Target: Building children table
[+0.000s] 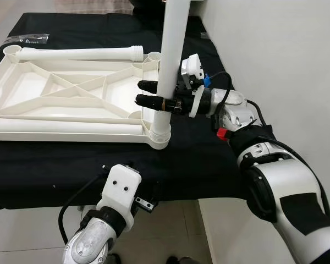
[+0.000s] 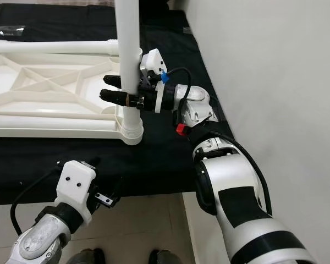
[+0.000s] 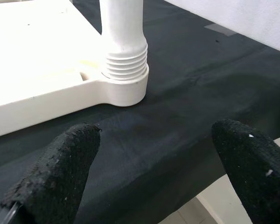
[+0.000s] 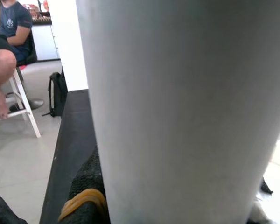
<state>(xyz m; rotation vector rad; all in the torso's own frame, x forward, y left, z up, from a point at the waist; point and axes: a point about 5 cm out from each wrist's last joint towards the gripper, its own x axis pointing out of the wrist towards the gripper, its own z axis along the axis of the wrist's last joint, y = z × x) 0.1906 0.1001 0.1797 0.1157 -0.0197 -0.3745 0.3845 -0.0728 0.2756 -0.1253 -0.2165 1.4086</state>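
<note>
Black-clothed bed (image 1: 71, 165) by white wall (image 1: 275, 49); right hand (image 1: 154, 93) grips table leg (image 1: 169, 66)

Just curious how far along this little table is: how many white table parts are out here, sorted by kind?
Table legs: 3, one upright in the corner socket, held by the right tool, two lying on the tabletop.
Upturned tabletop: 1
Total: 4

Bright even indoor light, soft shadows, sharp head views, close wrist views fairly sharp

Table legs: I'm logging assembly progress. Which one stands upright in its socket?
The leg at the tabletop's near right corner, gripped by the right gripper; the other two legs lie flat.
</note>
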